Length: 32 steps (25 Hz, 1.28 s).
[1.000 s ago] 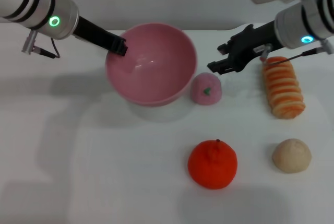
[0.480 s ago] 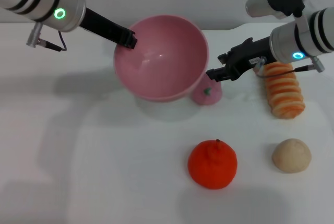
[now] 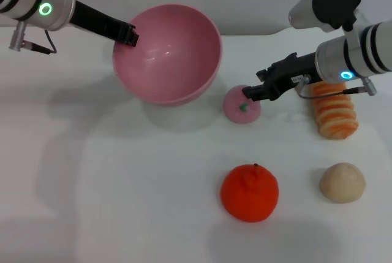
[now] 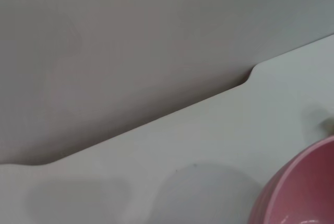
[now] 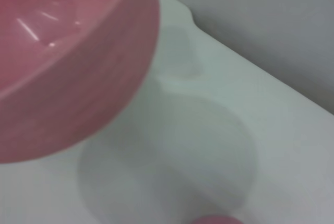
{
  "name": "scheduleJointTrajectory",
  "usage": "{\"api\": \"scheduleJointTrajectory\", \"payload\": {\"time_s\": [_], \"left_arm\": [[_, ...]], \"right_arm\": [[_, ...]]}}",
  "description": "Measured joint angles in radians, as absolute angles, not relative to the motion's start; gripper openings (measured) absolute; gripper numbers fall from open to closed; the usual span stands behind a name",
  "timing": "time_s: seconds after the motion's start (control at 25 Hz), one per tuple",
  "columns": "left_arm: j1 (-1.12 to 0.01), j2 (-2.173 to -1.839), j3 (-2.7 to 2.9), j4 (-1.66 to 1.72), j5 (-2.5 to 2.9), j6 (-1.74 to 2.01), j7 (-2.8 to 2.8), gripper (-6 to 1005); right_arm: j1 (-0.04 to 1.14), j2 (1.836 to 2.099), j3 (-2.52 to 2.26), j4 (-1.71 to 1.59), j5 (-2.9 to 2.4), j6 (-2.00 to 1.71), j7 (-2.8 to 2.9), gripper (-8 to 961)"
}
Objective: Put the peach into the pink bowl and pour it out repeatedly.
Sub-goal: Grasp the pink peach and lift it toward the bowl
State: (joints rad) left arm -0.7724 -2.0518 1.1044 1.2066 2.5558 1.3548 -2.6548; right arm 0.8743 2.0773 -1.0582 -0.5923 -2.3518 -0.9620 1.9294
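Note:
The pink bowl hangs tilted above the white table, its opening facing me, and it is empty. My left gripper is shut on its left rim. The bowl also shows in the left wrist view and the right wrist view. The peach, pale pink with a green stem mark, lies on the table just right of the bowl. A sliver of it shows in the right wrist view. My right gripper is open, with its tips at the peach's upper right side.
A bright orange round fruit sits at the front centre. A beige ball lies at the front right. An orange-and-white striped piece lies behind the ball, under my right arm. The table's back edge meets a grey wall.
My left gripper has carried the bowl up and to the left, uncovering the rest of the peach. My right gripper has come down and left, onto the peach.

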Motion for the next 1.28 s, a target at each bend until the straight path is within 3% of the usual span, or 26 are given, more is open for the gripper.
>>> {"api": "scheduleJointTrajectory", "payload": {"time_s": [1.04,1.28], "left_arm": [[-0.767,-2.054,1.113,1.213,2.553,1.374,-2.661,54],[-0.766,-2.054,1.112,1.213,2.553,1.375,-2.662,55]], "right_arm": [[0.853,2.080,-1.248,-0.497,-2.187,-0.795,1.927,528],[0.847,2.080,-1.259,-0.507,-2.186,-0.783,1.927,302]]}}
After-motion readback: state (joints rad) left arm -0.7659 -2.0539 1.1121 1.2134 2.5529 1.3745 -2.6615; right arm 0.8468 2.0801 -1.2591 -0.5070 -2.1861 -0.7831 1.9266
